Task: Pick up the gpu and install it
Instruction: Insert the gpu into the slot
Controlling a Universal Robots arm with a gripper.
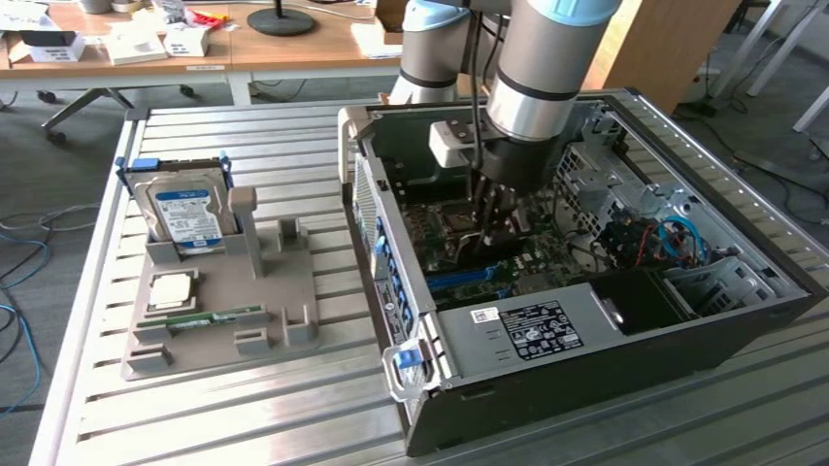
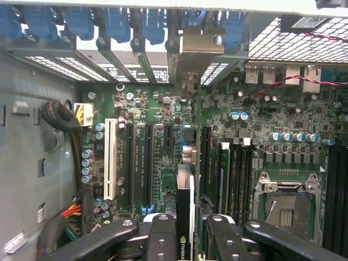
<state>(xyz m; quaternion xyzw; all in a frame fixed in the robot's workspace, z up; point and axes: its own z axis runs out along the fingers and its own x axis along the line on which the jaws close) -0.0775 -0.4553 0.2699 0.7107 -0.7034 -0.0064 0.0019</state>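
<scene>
**Seating the gpu in the open case.** You are looking at the gripper clenching the gpu edge-on between its fingers. It is working low inside the computer case, directly over the motherboard. The card is standing upright, running between the dark expansion slots and the memory slots. Whether its edge is already sitting in a slot cannot be told. In line with it, a metal bracket is sitting at the rear openings under the blue latches.

To do this step well, you are judged to need the card square to the board, with its edge parallel to the slot. Press straight and evenly, since a tilted card may bind or stress the connector. On the exterior view's left, the hard drive and memory stick are resting in the grey fixture.
</scene>
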